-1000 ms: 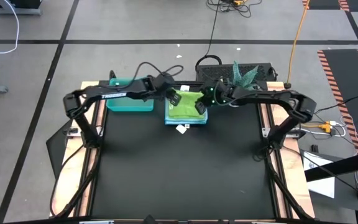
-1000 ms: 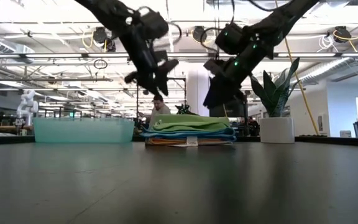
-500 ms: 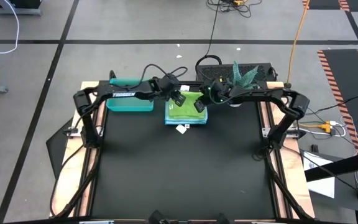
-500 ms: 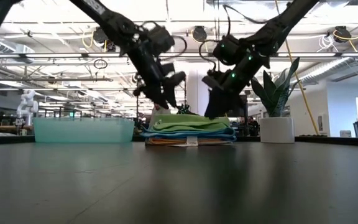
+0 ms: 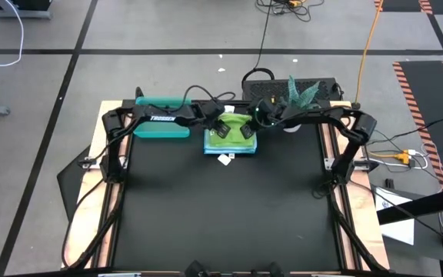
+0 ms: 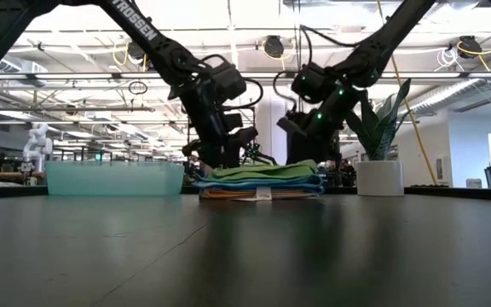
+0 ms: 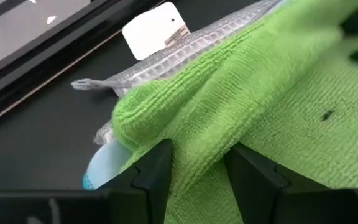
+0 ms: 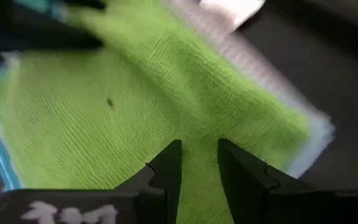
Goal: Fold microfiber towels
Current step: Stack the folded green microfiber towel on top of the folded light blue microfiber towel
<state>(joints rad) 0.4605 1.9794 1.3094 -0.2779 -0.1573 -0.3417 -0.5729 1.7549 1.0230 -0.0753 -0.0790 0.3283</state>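
Towel stack [image 5: 231,140] sits at counter's [image 5: 221,215] far centre, green towel [image 7: 272,93] on top. Left hand [image 7: 194,165] and right hand [image 8: 199,163], both narrowly parted, press into its far corners. Risk: pinching lower layers, dragging the stack.

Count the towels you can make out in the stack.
4 layers show in one stack at the table's far edge: green towel on top, blue, orange, grey beneath. More may be hidden.
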